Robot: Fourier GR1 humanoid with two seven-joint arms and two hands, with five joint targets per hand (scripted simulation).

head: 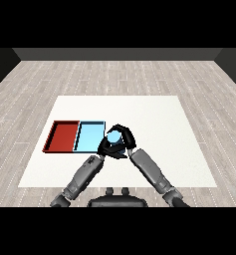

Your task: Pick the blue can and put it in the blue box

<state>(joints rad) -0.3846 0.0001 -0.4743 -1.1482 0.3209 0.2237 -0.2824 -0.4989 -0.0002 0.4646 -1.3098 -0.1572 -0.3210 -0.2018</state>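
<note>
Presently the blue can (113,136) sits within the right hand (123,142), just beside the right edge of the light blue tray (89,137) and near the middle of the white surface (154,124). The black fingers (129,133) of that hand curl round the can from above and from the right, with the thumb side closing beneath, so that only a small pale blue face of the can shows between them. Because so little of the can is exposed, its long axis and the way it points cannot be told with confidence; whether it touches the surface or is held clear of it cannot be told either. The right grey forearm (152,172) runs in from the lower right corner and slopes up and leftward to the hand. The left hand (107,148) lies directly against the right hand on its left side, at the near right corner of the light blue tray; whether its fingers are straight or curled cannot be told, since the two black hands overlap. The left forearm (82,177) rises from the lower left. The red tray (62,136) lies touching the left side of the light blue tray, both flat on the surface, well left of centre.
</note>
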